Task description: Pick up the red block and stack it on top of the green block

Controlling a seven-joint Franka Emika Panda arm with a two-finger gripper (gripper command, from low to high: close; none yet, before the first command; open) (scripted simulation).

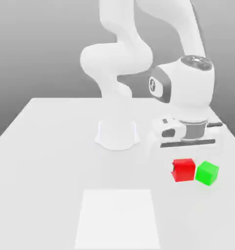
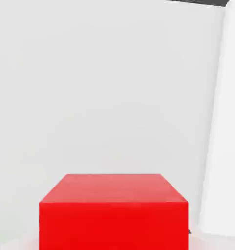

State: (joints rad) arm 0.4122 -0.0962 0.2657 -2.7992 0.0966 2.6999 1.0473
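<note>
**Red cube gripped, stack step ahead**

Red matte cube (image 1: pixel 183 170) sits in my jaws, which look pinched tight on it; in the hand view it sits close under the camera. It hangs low, just beside the smaller bright-green matte cube (image 1: pixel 207 173) resting on the pale worktop (image 1: pixel 51 146), toward the exterior view's right. I'd lift clear first, centre over green, lower squarely, then release. Faces plain, edges crisp.
</note>
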